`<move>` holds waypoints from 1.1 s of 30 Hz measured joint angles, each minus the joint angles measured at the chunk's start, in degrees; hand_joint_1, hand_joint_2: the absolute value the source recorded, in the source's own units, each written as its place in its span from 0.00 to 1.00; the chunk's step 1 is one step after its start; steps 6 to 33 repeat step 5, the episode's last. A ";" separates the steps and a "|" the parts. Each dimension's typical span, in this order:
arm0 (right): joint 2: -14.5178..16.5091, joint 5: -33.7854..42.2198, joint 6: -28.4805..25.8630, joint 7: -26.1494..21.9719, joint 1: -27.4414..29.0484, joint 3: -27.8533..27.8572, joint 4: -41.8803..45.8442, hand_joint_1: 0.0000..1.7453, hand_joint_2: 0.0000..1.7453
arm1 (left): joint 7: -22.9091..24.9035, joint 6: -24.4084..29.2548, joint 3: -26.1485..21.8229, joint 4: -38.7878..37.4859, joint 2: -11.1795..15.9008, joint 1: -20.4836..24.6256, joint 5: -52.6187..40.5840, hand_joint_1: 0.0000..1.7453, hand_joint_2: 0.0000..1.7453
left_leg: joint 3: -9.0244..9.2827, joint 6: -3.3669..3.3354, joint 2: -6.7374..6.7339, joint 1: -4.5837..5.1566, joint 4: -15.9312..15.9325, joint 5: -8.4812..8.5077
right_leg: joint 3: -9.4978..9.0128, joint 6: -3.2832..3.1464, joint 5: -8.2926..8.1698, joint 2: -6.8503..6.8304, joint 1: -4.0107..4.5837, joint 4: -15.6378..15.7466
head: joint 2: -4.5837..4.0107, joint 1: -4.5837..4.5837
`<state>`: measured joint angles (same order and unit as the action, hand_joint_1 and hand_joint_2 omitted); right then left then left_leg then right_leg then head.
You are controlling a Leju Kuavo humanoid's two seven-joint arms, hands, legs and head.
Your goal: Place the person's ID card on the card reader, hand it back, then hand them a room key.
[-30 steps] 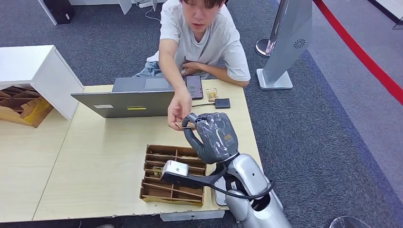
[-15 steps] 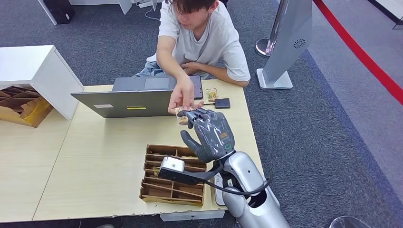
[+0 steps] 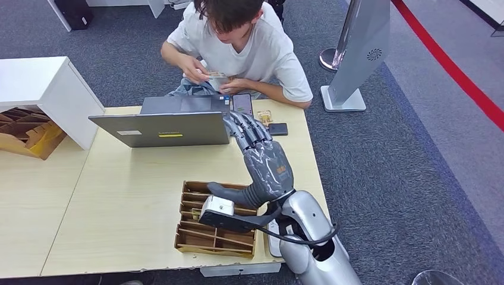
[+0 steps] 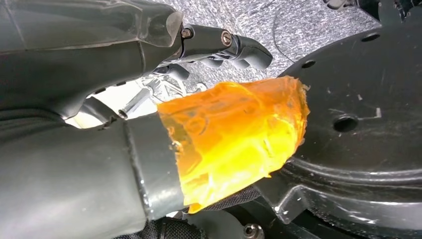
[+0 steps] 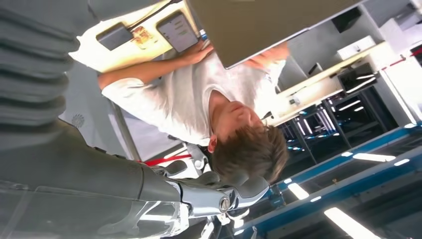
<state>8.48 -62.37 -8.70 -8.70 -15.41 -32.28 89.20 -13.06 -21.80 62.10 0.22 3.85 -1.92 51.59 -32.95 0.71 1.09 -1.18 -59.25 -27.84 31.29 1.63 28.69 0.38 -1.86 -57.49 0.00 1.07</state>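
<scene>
The person [image 3: 238, 41] sits behind the table and holds the ID card [image 3: 215, 76] in both hands at their chest. My right hand [image 3: 264, 163] hangs over the table's right half with fingers stretched toward the person and thumb spread, holding nothing; the right wrist view shows its fingers [image 5: 234, 191] below the person's head. The small black card reader [image 3: 277, 129] lies just right of its fingers, beside a small yellowish card [image 3: 265, 116]. My left hand [image 4: 149, 99] hangs low and holds nothing, its orange-capped thumb [image 4: 234, 134] apart from the fingers.
An open grey laptop [image 3: 160, 127] and a phone [image 3: 242, 105] stand at the table's far side. A wooden compartment tray [image 3: 196, 237] lies near the front edge under my right forearm. A white cabinet [image 3: 41, 89] stands to the left, a sign stand [image 3: 356, 53] to the right.
The person took the ID card from my right hand's pinch and drew it back to their chest. My right hand let go and straightened its fingers.
</scene>
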 joint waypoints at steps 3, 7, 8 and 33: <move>0.00 2.21 -0.11 -1.09 1.04 0.01 1.91 0.00 0.00 | 0.01 0.26 -0.47 0.00 -0.11 -0.07 0.03 0.00 0.00 | 0.00 0.00 0.00 0.00 0.00 0.00 | 0.00 0.00 0.00 0.00 0.00 0.00 | 0.00 0.00; 0.00 3.44 -0.18 -1.67 1.67 0.02 3.17 0.00 0.00 | -0.01 0.48 -0.63 0.00 -0.22 -0.10 0.04 0.00 0.00 | 0.00 0.00 0.00 0.00 0.00 0.00 | 0.01 0.00 0.00 0.00 0.00 0.00 | 0.00 0.00; 0.00 3.44 -0.18 -1.67 1.67 0.02 3.17 0.00 0.00 | -0.01 0.48 -0.63 0.00 -0.22 -0.10 0.04 0.00 0.00 | 0.00 0.00 0.00 0.00 0.00 0.00 | 0.01 0.00 0.00 0.00 0.00 0.00 | 0.00 0.00; 0.00 3.44 -0.18 -1.67 1.67 0.02 3.17 0.00 0.00 | -0.01 0.48 -0.63 0.00 -0.22 -0.10 0.04 0.00 0.00 | 0.00 0.00 0.00 0.00 0.00 0.00 | 0.01 0.00 0.00 0.00 0.00 0.00 | 0.00 0.00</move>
